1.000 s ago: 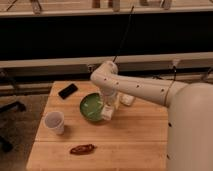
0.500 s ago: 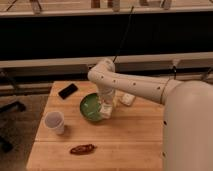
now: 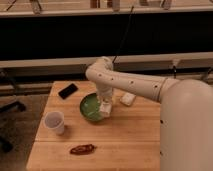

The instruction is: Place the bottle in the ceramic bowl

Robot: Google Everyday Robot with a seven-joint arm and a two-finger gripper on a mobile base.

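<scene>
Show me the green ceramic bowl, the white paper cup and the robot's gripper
Glossy green ceramic bowl (image 3: pixel 90 107): camera view, on its bare inner surface.
White paper cup (image 3: pixel 54 122): camera view, on its side wall.
Gripper (image 3: pixel 105 110): camera view, at the bowl's right rim.

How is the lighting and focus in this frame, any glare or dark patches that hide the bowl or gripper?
Camera view: warm, dim light on the table; soft throughout; background band nearly black. Mild sheen inside the bowl, no harsh glare. The gripper sits at the bowl's right rim, blurred together with the bottle.
</scene>
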